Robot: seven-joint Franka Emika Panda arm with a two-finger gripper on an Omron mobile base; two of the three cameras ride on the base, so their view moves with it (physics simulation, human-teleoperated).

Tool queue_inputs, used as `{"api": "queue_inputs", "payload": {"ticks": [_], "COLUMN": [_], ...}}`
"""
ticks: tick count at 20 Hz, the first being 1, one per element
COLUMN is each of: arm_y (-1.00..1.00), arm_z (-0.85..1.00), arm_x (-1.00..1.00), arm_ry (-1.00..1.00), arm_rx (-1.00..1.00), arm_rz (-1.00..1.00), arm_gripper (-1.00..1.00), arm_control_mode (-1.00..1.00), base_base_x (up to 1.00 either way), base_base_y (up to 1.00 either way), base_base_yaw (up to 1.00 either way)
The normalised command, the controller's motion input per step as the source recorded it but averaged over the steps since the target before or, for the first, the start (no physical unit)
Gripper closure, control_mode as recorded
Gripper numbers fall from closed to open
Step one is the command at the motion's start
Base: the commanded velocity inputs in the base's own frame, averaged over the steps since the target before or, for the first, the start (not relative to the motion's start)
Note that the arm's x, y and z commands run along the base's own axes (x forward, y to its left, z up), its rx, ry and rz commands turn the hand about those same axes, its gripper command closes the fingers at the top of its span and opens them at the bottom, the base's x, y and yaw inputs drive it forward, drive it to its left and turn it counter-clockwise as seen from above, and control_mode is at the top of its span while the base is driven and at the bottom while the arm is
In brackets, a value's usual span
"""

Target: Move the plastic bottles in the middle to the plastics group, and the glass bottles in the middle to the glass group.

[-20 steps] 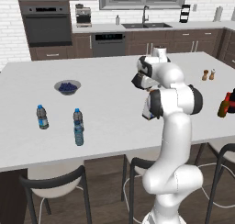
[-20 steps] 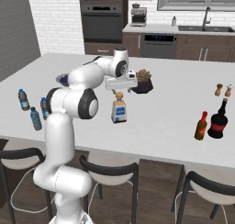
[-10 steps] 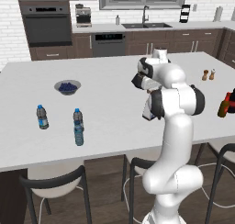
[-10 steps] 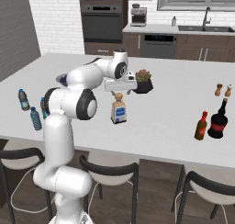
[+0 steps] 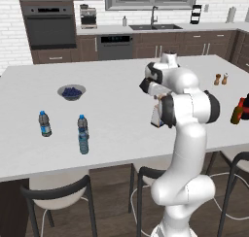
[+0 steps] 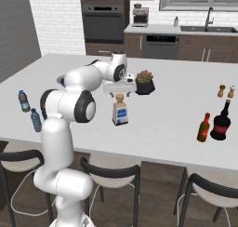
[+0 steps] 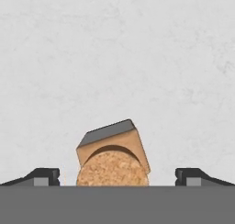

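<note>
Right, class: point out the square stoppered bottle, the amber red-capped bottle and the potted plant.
square bottle (image 6: 120, 114): right base view, on its label.
amber bottle (image 6: 203, 129): right base view, mid-body.
potted plant (image 6: 145, 86): right base view, on the black pot.

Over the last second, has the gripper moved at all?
Yes, slightly. In the right base view the gripper stays open but has shifted slightly down and left around the squarish bottle's stopper, a little away from the plant pot.
</note>
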Motion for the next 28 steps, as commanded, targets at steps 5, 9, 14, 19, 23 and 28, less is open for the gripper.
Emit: {"api": "queue_inputs", "payload": {"ticks": [5,9,14,19,23,28], "arm_y": [0.12,-0.01,-0.01,-0.01,-0.13,-0.41], "arm_z": [-0.13,-0.15,-0.08,-0.03,0.0,0.18], "arm_x": [-0.02,0.06,0.0,0.0,-0.03,-0.31], "arm_ry": [-0.06,-0.02,-0.04,-0.02,0.0,-0.03], "arm_rx": [0.0,0.0,0.0,0.0,0.0,0.0], "arm_rz": [-0.09,-0.09,-0.09,-0.08,-0.06,-0.06], "arm_gripper": [-1.0,-1.0,-1.0,1.0,1.0,1.0], "arm_control_mode": [-1.0,-1.0,-1.0,-1.0,-1.0,-1.0], "base_base_x": [0.0,0.0,0.0,0.0,0.0,0.0], "base_base_y": [0.0,0.0,0.0,0.0,0.0,0.0], "base_base_yaw": [0.0,0.0,0.0,0.0,0.0,0.0]}}
